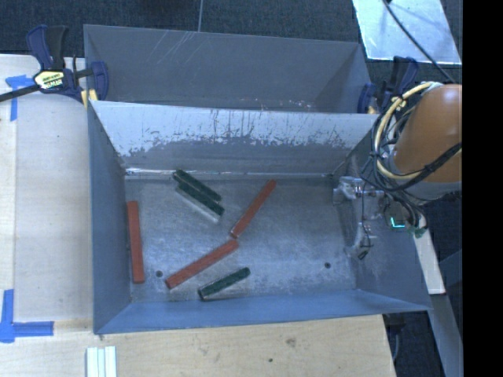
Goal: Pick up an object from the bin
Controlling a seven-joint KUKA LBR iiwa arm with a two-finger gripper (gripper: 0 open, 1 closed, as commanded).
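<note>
Where I am: my pincer (363,250) hangs at 3 o'clock in the bin (236,136), low over bare floor near the right wall, with no object under it.

Pincer state: honestly can't tell how far open it is from this angle. I see nothing in it, and I can't say whether it touches the floor.

Closest pick: the upper red stick (253,208), slanting from the centre up toward 1 o'clock, clear of the walls.

Next ones over: the long red stick (202,263) runs from the centre down toward 7 o'clock. Its top end is close to the upper one's bottom end, and I can't tell if they touch. The front green stick (224,283) lies just beside it at 6 o'clock.

Far stuff: the left red stick (135,242) lies along the wall at 9 o'clock. The back green stick (196,187) at 11 o'clock has another green stick (198,203) tight against it.

How it'll handle (my guess): these look thin, stiff and light, like crayons or chalk. They're probably smooth enough to roll or skid on the metal, and could snap if pinched hard.

Where I'd grab: across the narrow width near the middle of the upper red stick, with the pincer turned crosswise to its length.

Watch out for: pinching near an end would likely make it pivot and slip out.
</note>
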